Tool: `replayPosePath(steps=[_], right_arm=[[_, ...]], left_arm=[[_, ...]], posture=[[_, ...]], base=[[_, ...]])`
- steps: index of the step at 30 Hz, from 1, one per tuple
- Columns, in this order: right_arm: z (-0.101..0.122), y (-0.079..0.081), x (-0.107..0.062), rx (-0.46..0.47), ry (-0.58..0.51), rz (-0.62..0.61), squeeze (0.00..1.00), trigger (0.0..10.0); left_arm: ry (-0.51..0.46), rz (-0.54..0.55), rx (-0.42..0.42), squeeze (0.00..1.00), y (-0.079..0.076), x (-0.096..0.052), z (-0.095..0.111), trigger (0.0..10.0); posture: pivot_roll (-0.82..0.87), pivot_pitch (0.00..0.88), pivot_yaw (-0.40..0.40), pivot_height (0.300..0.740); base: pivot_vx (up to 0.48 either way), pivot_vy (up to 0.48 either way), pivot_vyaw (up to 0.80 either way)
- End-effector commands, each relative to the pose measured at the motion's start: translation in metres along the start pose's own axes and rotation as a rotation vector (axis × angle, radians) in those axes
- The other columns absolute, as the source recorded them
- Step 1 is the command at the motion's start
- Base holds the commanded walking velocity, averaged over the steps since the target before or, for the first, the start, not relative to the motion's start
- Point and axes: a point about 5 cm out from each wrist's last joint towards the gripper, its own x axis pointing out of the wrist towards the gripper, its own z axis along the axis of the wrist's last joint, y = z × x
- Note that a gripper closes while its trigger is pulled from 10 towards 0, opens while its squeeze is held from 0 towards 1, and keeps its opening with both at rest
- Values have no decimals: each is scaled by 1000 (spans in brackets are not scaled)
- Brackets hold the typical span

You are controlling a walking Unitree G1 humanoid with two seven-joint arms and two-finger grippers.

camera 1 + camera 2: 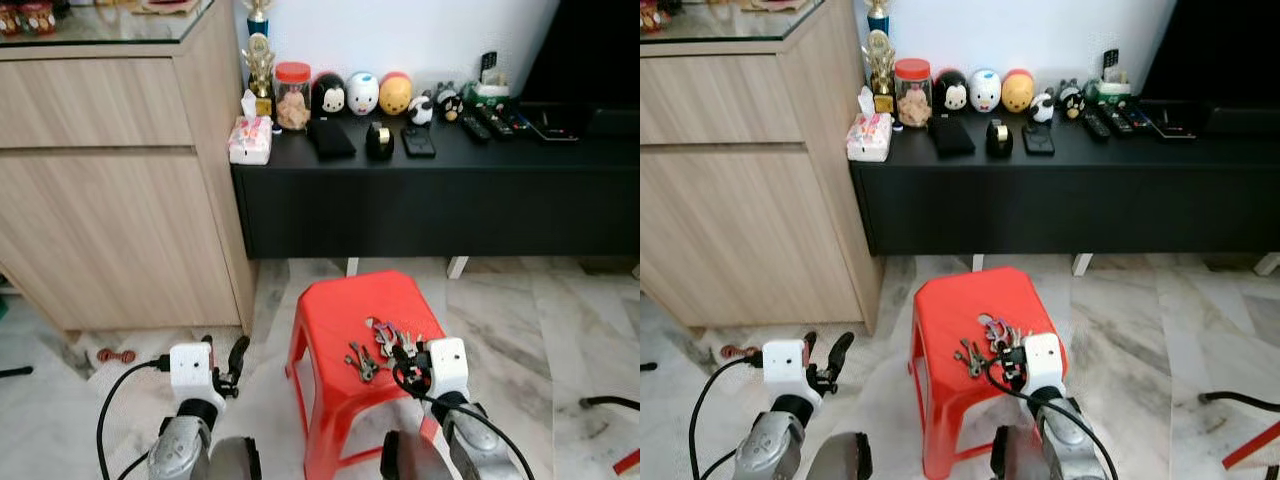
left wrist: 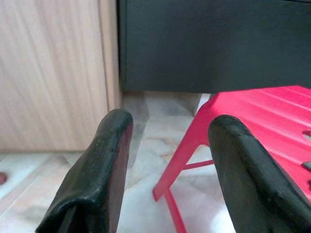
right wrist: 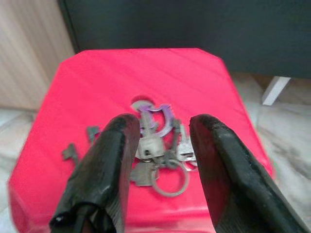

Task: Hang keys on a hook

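Keys: a bunch of keys point(image 3: 160, 145) on rings is lying on top of the red plastic stool point(image 1: 340, 300), towards the side nearest the robot's right arm; a smaller separate bunch of keys is lying just beside it on the same seat.
Right gripper: the right gripper point(image 3: 160, 160) is hovering over the stool with its two black fingers point(image 3: 112, 160) spread apart, the bunch showing in the gap between them; whether the fingertips are touching the keys cannot be told.
Left gripper: the left gripper point(image 2: 167, 160) is hanging beside the stool, above the marble floor point(image 1: 560, 330), with its fingers point(image 2: 104, 165) parted and nothing between them.
Stool: it is standing on the floor in front of the black low cabinet point(image 1: 440, 200).
Cabinet top: a row of small things is sitting there, among them a red-lidded jar point(image 1: 292, 95), round toy figures point(image 1: 362, 93), a tissue pack point(image 1: 250, 140) and remote controls point(image 1: 495, 122).
Wooden unit: a light wooden cupboard point(image 1: 110, 200) is standing to the robot's left, touching the black cabinet's end.
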Motion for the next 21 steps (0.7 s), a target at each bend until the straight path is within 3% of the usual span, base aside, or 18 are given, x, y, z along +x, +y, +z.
replayPosePath(steps=[1,16,21], right_arm=[[4,-4,1,-9,-9,-6,0,10000],[2,1,1,-12,-2,21,0,10000],[2,-2,-1,-15,2,25,0,10000]], left_arm=[[14,-4,4,0,-2,0,-3,10000],[11,1,9,0,-1,0,-4,10000],[14,0,5,0,-1,0,-4,10000]], posture=[[-20,0,-49,596],[-22,0,-51,596],[-22,0,-51,596]], base=[[251,0,0],[304,0,146],[0,0,0]])
